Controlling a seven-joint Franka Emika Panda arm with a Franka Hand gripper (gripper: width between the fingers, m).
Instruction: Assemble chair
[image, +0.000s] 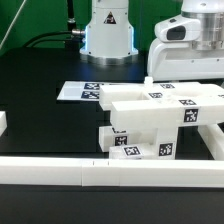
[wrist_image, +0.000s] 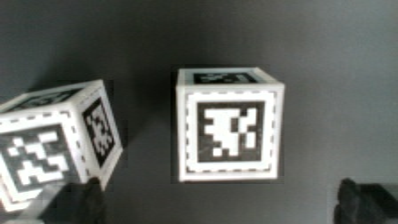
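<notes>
Table: the black table (image: 40, 110) spreads under the gripper (wrist_image: 217, 200), its dark surface probably chosen so that white plastic and printed tags stand out

Rail: a long plain white rail (image: 60, 172) lies across the edge of the table, well apart from the gripper, likely as a stop to brace parts against

Chair: the glossy white chair parts (image: 150, 120) sit bunched together below the gripper and do not yet form a recognisable chair; their tags face outward where cameras can read them

Marker board: the marker board (image: 82, 92) lies flat beyond the parts, away from the gripper, and carries only tags, apparently as a fixed reference

Upright block: in the wrist view an upright tagged block (wrist_image: 228, 125) stands directly ahead of the gripper, roughly centred between the fingers, which suggests it is the chosen pick

Tilted block: a tilted tagged block (wrist_image: 54, 140) sits just beside it, close to one finger; whether the two touch cannot be told

Gripper: the fingertips (wrist_image: 71, 200) are spread wide with nothing between them, hovering short of the upright block, a stance that looks like lining up before a descent
</notes>
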